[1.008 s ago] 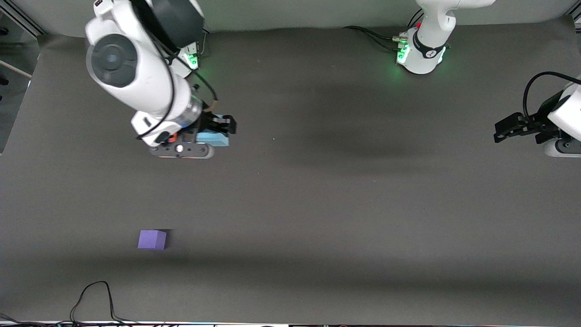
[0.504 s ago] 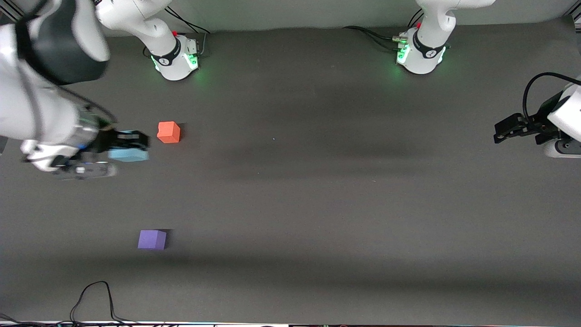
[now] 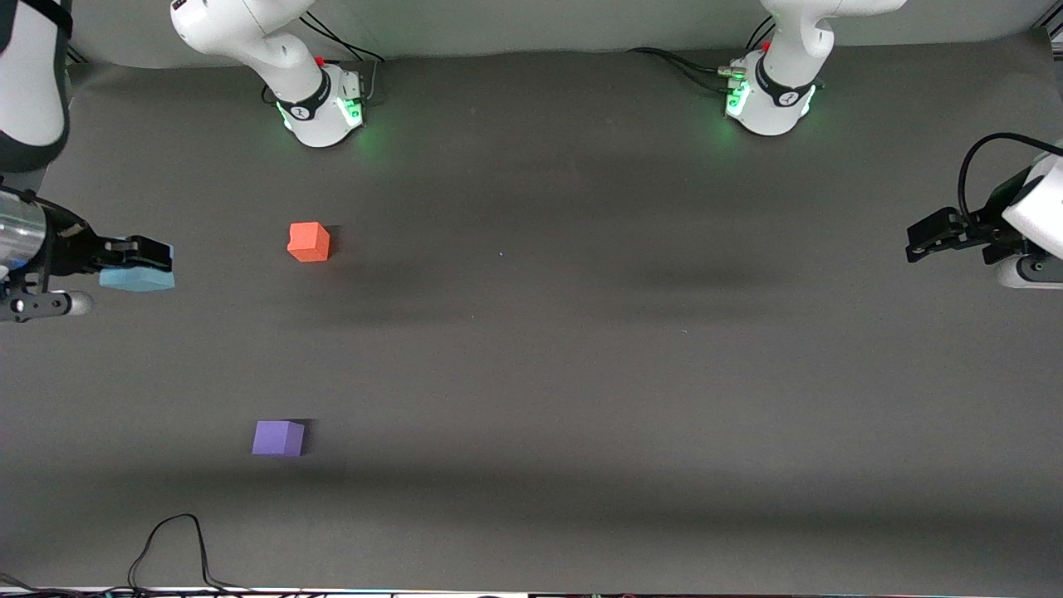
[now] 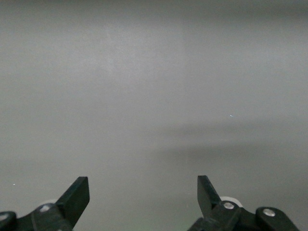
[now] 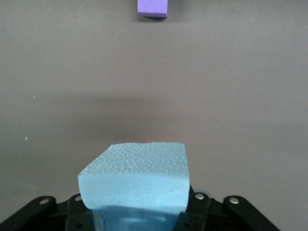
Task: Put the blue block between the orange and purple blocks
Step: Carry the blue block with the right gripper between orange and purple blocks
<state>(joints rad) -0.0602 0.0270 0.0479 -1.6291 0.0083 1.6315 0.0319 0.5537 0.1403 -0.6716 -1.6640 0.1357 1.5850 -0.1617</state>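
The right gripper (image 3: 137, 264) clamps the blue block (image 3: 138, 278) above the table's right-arm end; the gap between the orange block (image 3: 309, 242) and purple block (image 3: 278, 438) lies toward the table's middle from it. The left gripper (image 3: 934, 235) waits, fingers spread wide.

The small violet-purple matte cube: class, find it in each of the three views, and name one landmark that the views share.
Front view: the small violet-purple matte cube rests on the table, nearer the camera than the orange-red cube.
Left wrist view: not in it.
Right wrist view: at the frame's edge, apart from the right gripper.
Shared landmark: the light sky-blue foam cube, held by that gripper.
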